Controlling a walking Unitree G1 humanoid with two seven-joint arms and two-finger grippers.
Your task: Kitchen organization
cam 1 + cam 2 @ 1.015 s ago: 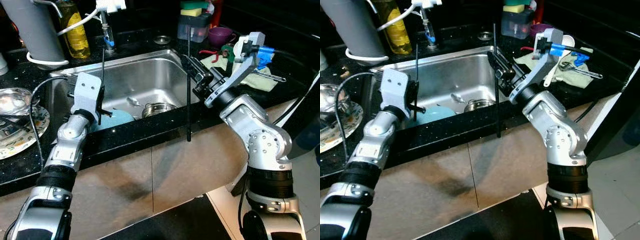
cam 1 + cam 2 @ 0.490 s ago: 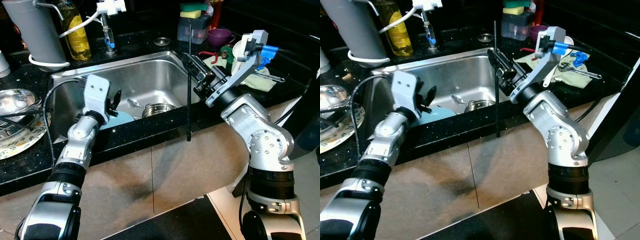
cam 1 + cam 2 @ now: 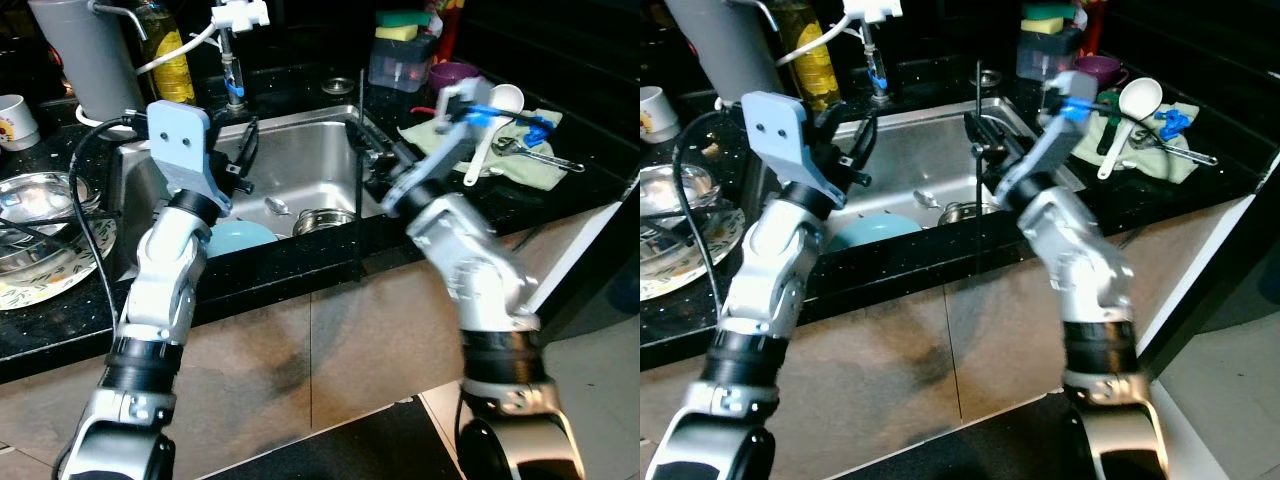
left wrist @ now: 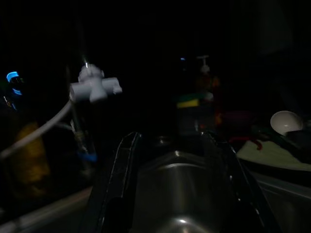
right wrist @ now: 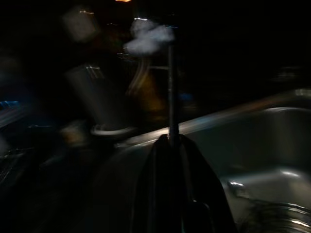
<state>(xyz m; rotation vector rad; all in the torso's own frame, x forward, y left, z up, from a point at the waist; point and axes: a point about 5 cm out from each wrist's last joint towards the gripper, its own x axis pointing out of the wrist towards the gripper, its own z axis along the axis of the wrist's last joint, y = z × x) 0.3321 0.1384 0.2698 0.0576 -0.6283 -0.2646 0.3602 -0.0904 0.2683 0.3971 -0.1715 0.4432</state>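
Sink dishes are untouched: pale blue plate, spoon and steel pot all sit in the basin, same spots as a second ago.

Changes, L to R:
- Head camera has shifted. A white mug is now in frame at far left, so ignore the apparent counter drift.
- Left gripper has lifted off the front rim. It's now above the basin's left side, aimed at the basin's far corner, fingers spread, nothing between them.
- Right gripper has swung left to the basin's right rim, arm motion-blurred. Fingers are pressed together. A thin black rod is pinched between the tips.

My read: still repositioning, rod already grasped.

Materials:
- Steel bowl on patterned plate: shiny, probably slippery.
- Grey jug: matte cylinder.
- Yellow bottle: translucent.
- Counter: glossy black speckled stone.
- Sink: brushed stainless, glare-prone.
- Clear tub with sponges, purple cup, white ladle on a soft, crumpled green cloth.
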